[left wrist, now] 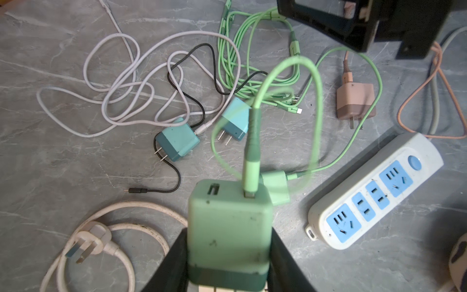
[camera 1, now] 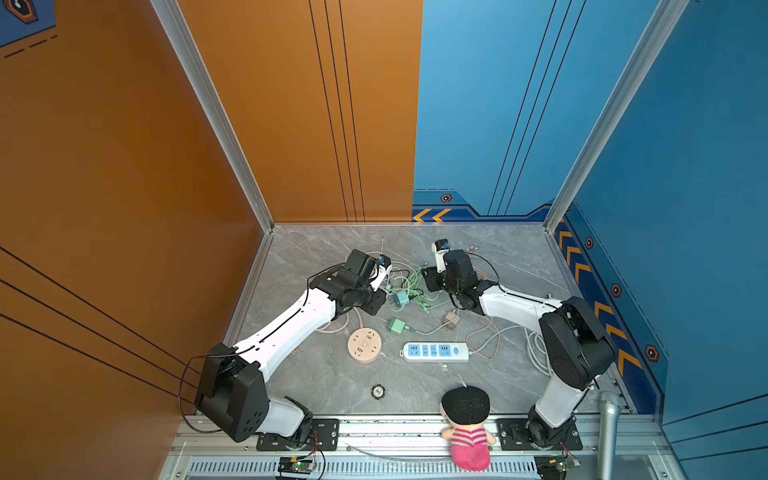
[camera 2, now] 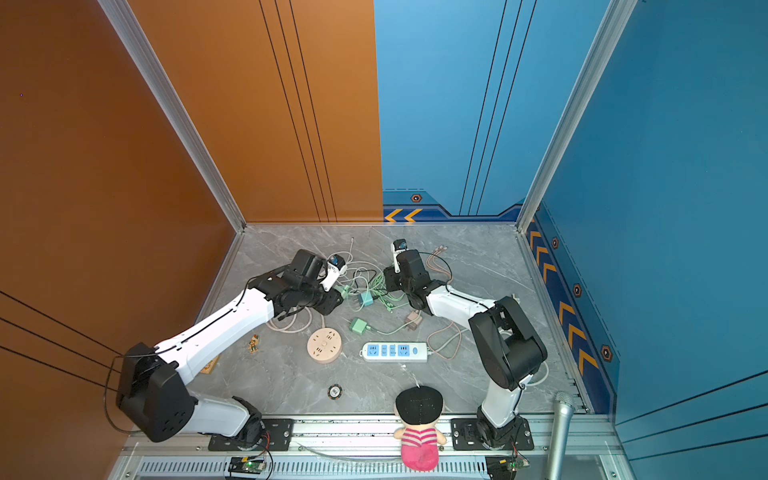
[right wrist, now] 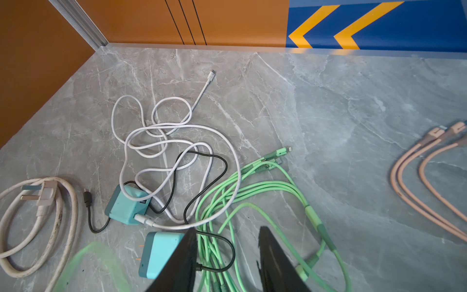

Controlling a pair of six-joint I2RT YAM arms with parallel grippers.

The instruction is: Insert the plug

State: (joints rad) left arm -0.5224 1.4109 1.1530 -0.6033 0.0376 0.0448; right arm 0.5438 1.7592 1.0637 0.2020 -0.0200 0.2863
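The plug is a light green charger block [left wrist: 228, 227] with a dark green base, and a green cable [left wrist: 252, 141] is stuck in its top. My left gripper [left wrist: 228, 252] is shut on it, with a black finger [left wrist: 174, 263] pressed to each side, and its prongs are hidden. In both top views it hangs over the cable tangle [camera 1: 388, 287]. The white power strip [left wrist: 374, 192] with blue sockets lies apart, nearer the front [camera 1: 434, 351]. My right gripper [right wrist: 227, 228] hovers open over loose green cables [right wrist: 222, 202], holding nothing.
Two teal chargers [left wrist: 178, 142] [left wrist: 235, 118], a pink charger [left wrist: 355, 101] and another green charger [left wrist: 275, 187] lie among white, black and green cables. A white three-pin plug [left wrist: 88, 242], a round pink socket [camera 1: 364, 345], a doll [camera 1: 467, 424] and a microphone [camera 1: 609, 428] are nearby.
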